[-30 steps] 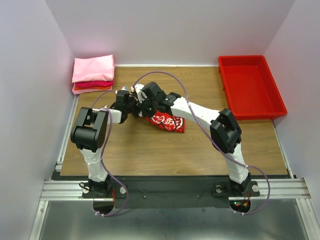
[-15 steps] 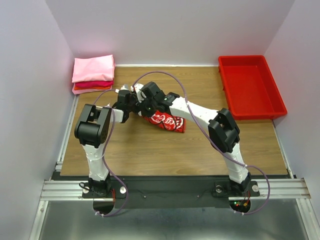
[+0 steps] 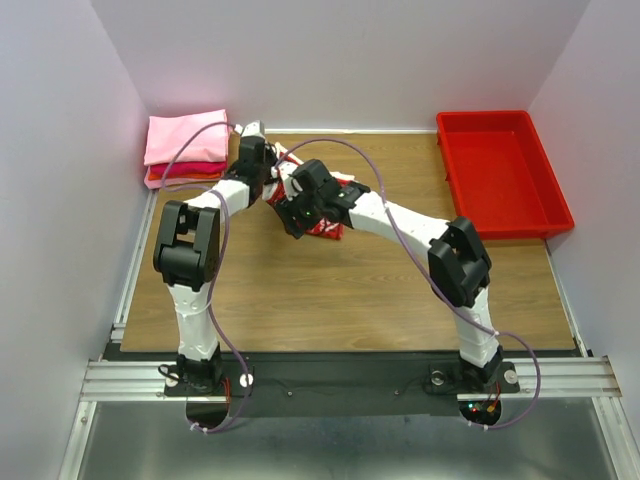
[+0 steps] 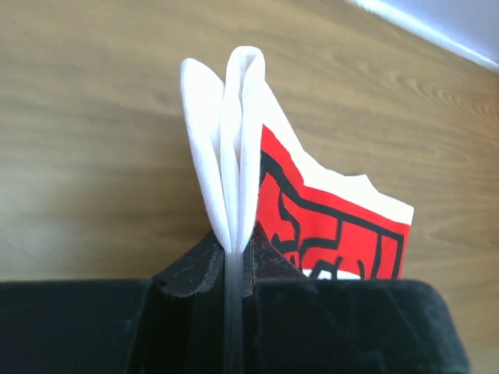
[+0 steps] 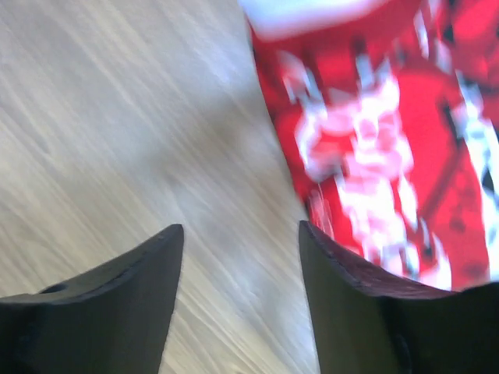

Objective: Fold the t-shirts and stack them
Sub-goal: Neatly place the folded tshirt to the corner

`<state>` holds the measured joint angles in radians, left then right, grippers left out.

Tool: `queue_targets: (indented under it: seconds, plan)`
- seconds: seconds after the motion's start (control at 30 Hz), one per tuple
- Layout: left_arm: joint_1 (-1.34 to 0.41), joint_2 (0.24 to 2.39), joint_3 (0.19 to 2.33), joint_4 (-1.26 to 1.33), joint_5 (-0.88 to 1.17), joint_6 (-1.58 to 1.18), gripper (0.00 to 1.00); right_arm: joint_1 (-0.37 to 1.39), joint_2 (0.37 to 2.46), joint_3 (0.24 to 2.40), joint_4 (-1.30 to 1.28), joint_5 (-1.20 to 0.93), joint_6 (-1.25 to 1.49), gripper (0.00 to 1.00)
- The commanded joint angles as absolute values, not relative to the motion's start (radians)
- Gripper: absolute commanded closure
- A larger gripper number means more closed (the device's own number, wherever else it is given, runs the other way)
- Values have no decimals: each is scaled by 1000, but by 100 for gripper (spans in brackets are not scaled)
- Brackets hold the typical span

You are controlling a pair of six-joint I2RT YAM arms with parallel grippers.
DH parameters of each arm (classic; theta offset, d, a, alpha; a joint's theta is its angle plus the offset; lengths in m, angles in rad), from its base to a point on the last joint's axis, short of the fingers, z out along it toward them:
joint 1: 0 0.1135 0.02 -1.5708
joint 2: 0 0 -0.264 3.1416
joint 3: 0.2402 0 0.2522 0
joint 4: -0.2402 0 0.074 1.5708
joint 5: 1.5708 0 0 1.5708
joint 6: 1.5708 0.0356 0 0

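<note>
The white t-shirt with the red graphic [image 3: 327,227] lies bunched near the middle of the table, one edge lifted toward the back left. My left gripper [image 3: 270,160] is shut on that edge. In the left wrist view its jaws [image 4: 234,245] pinch several white folded layers [image 4: 234,140], and the red print [image 4: 335,226] hangs to the right. My right gripper [image 3: 290,222] is open just left of the shirt. In the right wrist view the gripper [image 5: 238,234] has bare wood between its fingers, and the red print [image 5: 390,156] is blurred at the upper right. Folded pink and red t-shirts [image 3: 186,146] are stacked at the back left.
A red plastic tray [image 3: 503,172] stands at the back right corner of the wooden table [image 3: 300,300]. Grey walls close in the left, back and right. Both arms cross over the table's middle, their cables arching above.
The left gripper closed on the shirt's edge and carried it toward the back left. The right gripper opened and let go of the shirt. The shirt shifted up and left.
</note>
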<state>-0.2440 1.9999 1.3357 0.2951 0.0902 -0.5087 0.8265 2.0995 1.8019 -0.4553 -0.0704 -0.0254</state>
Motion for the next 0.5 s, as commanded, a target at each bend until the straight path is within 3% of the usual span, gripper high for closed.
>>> queue_targets:
  seconds: [0.0,0.3,0.47]
  plan:
    - [-215,2017,1489,177,-60,-301,100,781,1984,1761,-419,-23,-41,32]
    - [-176,2202,1853,51,-202,-54,100,709,1896,1666,-420,-11,-52,20]
    - [-129,2270,2040,-6,-160,64,100,703,1876,1629,-419,-9,-60,2]
